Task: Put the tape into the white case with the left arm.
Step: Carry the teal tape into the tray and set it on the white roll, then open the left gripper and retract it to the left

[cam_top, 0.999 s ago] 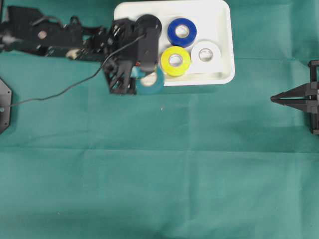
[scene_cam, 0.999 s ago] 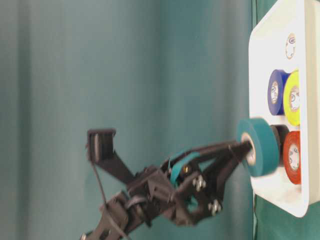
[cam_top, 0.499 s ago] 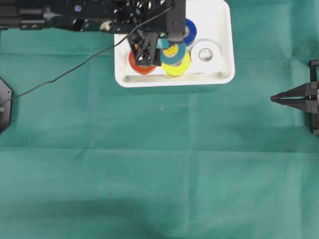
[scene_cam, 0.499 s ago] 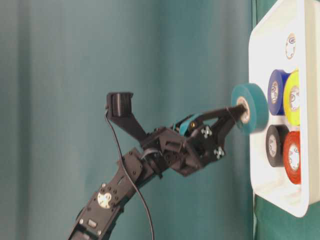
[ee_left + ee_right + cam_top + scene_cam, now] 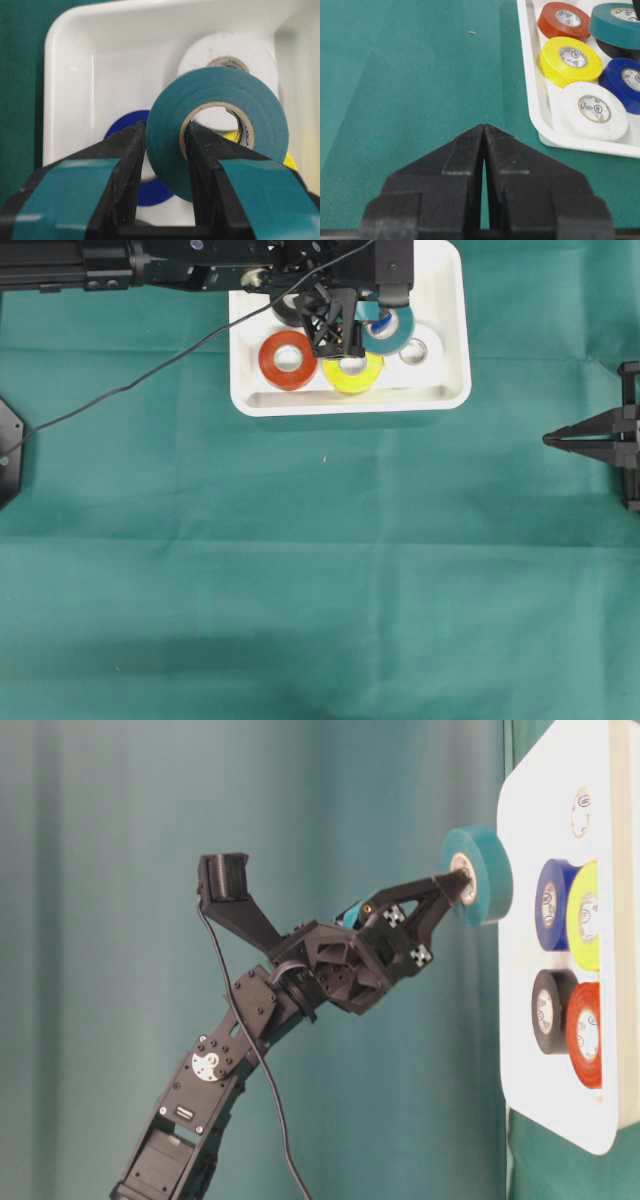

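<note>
Your worktop [image 5: 300,570], covered in green cloth, carries the white case [image 5: 452,330] at the upper middle of the overhead view. Your left arm [image 5: 250,1040] reaches in from the upper left. Its pincer [image 5: 162,150] is clamped through the wall of the teal tape roll [image 5: 220,125], one finger inside the core and one outside. The roll hangs above the case interior, over the white roll [image 5: 592,110] and just beside the blue roll [image 5: 627,80] and yellow roll [image 5: 567,60]. The case lies straight below, so I judge you need only lower and let go. Your right pincer [image 5: 484,135] sits pressed shut at the right edge.
</note>
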### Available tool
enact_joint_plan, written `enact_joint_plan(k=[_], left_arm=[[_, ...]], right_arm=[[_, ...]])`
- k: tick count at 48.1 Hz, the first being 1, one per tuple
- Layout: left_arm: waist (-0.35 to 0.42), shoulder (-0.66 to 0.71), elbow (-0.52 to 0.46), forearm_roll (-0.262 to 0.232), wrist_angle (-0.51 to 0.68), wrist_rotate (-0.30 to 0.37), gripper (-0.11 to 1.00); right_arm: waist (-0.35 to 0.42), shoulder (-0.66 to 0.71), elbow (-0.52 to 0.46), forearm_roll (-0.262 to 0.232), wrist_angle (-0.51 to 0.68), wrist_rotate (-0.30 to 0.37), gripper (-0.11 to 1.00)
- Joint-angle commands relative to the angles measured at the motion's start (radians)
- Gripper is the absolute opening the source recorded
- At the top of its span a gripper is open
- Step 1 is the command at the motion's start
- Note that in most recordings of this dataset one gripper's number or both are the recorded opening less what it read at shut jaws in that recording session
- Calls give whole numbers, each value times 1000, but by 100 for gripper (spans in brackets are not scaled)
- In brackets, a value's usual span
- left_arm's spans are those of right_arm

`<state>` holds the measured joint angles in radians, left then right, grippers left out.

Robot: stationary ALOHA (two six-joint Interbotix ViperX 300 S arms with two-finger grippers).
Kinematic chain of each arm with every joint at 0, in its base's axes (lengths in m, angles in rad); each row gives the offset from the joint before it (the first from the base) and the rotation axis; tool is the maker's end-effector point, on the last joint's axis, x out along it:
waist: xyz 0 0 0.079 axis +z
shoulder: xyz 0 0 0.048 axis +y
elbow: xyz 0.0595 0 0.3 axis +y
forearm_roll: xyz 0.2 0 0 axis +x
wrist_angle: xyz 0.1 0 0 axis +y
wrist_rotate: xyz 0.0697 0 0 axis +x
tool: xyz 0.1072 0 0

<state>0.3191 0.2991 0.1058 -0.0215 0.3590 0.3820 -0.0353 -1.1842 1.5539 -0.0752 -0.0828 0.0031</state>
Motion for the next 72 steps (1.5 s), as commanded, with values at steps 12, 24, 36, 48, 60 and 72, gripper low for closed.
enact_joint_plan(k=[12,24,36,48,60,72], left_arm=[[0,-20,-32,-3,-26,-67,22],[0,-20,-25,-5,-28,-112,43],[0,-25,-12,-3,-29,-138,99],[0,-51,15,-3,-29,-140,99],[-17,-129,114,-3,-29,-146,99],[-60,-249,265,-5,-44,-181,99]], right_arm=[[-2,8,-11,0,-9,0,-9],[-2,8,-11,0,-9,0,-9],[-2,8,-11,0,-9,0,-9],[-2,8,-11,0,-11,0,-9],[-2,8,-11,0,-11,0,-9],[-2,8,-11,0,-9,0,-9]])
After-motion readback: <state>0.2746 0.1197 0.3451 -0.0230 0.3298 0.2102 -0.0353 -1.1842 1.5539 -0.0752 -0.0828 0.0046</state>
